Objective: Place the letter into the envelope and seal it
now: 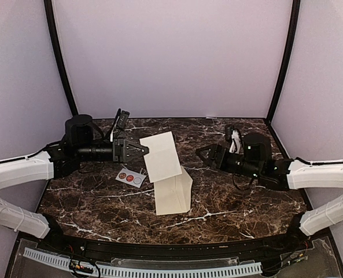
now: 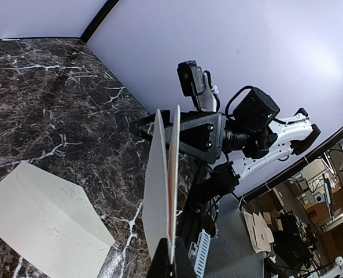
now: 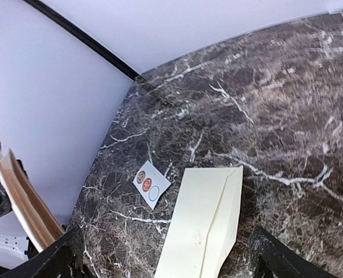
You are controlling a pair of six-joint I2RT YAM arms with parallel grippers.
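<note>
- The tan rectangular paper letter point(image 1: 161, 156) is held above the dark marble table point(image 1: 246, 197), the left gripper point(image 1: 141, 150) clamped on its edge.
- The right gripper point(image 1: 206, 155) is spread wide and empty.
- The plain cream envelope point(image 1: 174, 194) lies flat below the letter, so inserting and sealing are both judged still to do.

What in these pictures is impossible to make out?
- The letter: the left wrist view shows it edge-on, so its writing is hidden.
- The envelope: the right wrist view cuts off its lower end at the frame's bottom edge.
- The sticker sheet: in the top view its designs are too small to read.
</note>
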